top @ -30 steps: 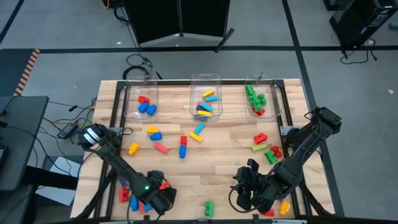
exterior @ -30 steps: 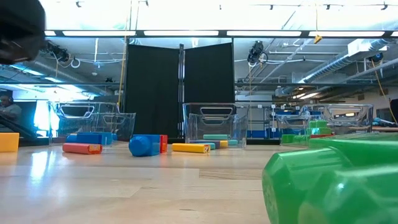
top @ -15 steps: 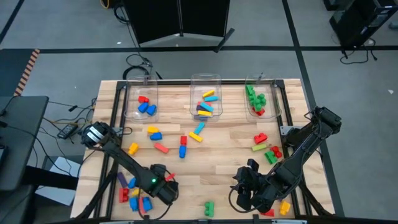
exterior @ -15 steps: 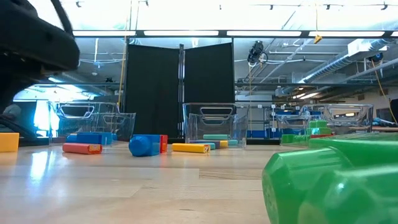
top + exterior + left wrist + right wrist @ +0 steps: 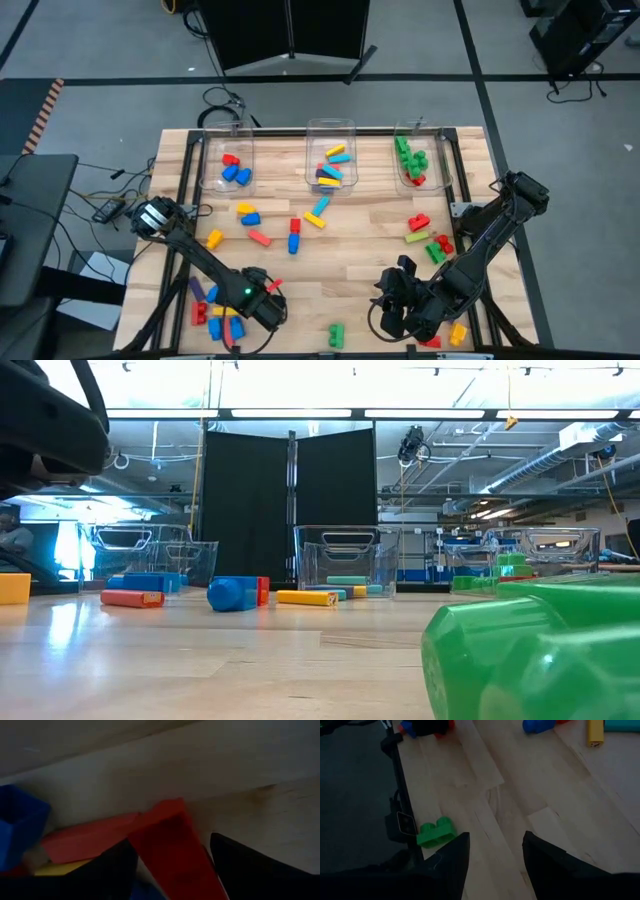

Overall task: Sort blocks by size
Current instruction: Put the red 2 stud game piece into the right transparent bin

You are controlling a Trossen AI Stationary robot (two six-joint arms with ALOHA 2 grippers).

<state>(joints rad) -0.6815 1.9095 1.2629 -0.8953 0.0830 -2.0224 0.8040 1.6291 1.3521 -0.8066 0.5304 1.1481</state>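
Left gripper point(image 5: 268, 303) low at the table's point(image 5: 350, 250) near-left corner, fingers spread either side of a long red block point(image 5: 172, 855), not clamped; blue block point(image 5: 17, 827) and more red, yellow pieces crowd beside it. Loose blocks point(image 5: 250, 215) scattered mid-table left. Three clear bins point(image 5: 331, 160) along the far edge, each holding blocks. Green block point(image 5: 336, 334) alone at the near edge. Right gripper point(image 5: 392, 308) near the near-right corner, jaws parted, empty, over bare wood.

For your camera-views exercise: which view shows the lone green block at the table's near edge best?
The right wrist view: the green block lies whole and unobstructed. The high view shows it small; the low view only a cropped close-up; the left wrist view misses it.
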